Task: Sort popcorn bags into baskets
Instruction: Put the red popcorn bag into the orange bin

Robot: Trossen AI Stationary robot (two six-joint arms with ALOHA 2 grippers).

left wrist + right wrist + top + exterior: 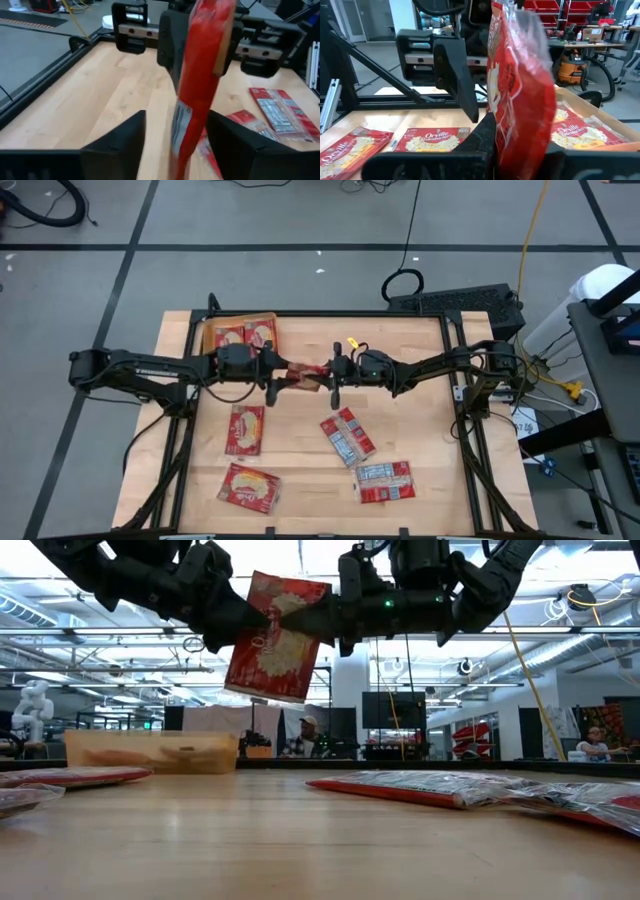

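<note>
Both hands meet above the middle of the bench (420, 350), with one popcorn bag (277, 637) hanging upright in the air between them. The right hand (331, 374) is closed on the bag's edge. The left hand (272, 372) has its fingers (117, 142) spread on either side of the bag; whether they touch it I cannot tell. The orange bin (212, 330) sits at the far left corner of the bench, just behind the left hand, with bags inside. Four more bags lie flat on the near half of the bench: two picture-side up (245, 429) on the left, two label-side up (347, 435) on the right.
</note>
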